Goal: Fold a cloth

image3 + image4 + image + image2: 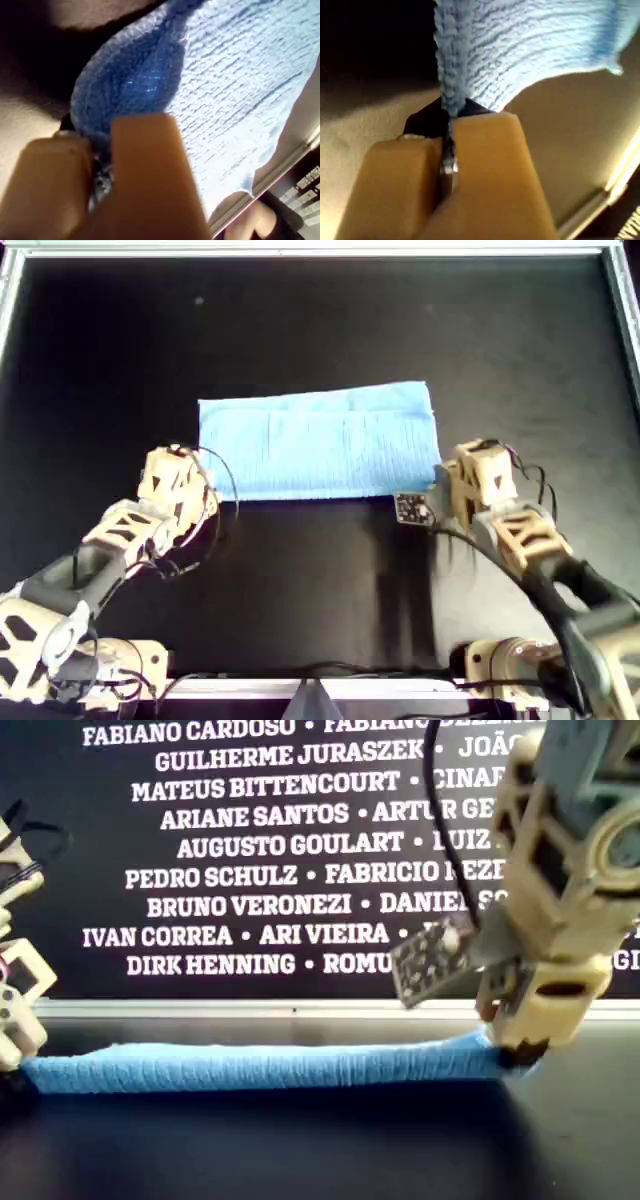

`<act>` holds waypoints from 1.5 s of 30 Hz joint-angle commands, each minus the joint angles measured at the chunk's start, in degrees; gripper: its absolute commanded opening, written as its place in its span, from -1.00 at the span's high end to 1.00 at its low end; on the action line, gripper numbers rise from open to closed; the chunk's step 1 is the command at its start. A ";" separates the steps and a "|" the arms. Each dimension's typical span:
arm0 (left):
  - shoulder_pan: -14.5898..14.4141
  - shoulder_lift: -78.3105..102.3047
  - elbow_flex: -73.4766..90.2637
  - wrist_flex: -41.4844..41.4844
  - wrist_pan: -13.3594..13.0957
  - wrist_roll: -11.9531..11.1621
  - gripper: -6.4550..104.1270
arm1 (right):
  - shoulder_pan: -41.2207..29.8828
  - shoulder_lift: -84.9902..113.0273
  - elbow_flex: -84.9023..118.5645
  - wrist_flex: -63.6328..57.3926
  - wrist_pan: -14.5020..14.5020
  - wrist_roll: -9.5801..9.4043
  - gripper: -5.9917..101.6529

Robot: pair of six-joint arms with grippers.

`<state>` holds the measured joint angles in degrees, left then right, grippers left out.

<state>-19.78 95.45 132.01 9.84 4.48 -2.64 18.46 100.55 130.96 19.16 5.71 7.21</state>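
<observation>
Near the middle of the tabletop (100, 360) lies the cloth (320, 440), soft, thin and floppy. We pinch its two near corners, left jaws (205, 490) and right jaws (437, 483) squeezed tight on it.

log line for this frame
cloth folded on table | left gripper shut on corner | right gripper shut on corner

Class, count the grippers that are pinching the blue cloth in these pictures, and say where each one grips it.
2. The left gripper pinches the cloth at its near corner on the overhead view's left; the right gripper pinches the near corner on that view's right. None appears hidden.
</observation>
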 commanded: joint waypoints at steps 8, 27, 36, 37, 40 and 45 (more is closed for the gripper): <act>1.05 9.23 4.92 -0.09 -0.53 0.00 0.91 | 5.98 6.59 2.37 0.09 -0.09 0.00 0.89; 1.14 19.16 9.14 -0.09 -0.53 0.35 0.26 | 6.77 6.77 2.81 0.09 1.05 0.00 0.11; 1.32 21.18 12.83 -0.09 -1.58 0.53 -0.33 | 5.98 6.86 3.52 0.44 1.05 -0.70 -0.03; 1.32 21.97 14.33 -0.09 -1.67 0.53 -0.35 | 5.71 7.03 4.31 0.97 1.14 -0.97 -0.03; 1.32 26.19 18.98 -0.09 -1.67 0.53 -0.36 | 4.39 10.72 7.82 3.16 1.14 -1.05 -0.05; 1.32 37.18 25.66 -0.09 -1.67 0.53 -0.36 | 2.55 25.66 12.74 3.87 1.14 -1.23 -0.04</act>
<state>-19.60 125.24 156.71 10.02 3.25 -2.37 21.71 115.84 143.53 22.85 6.59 6.42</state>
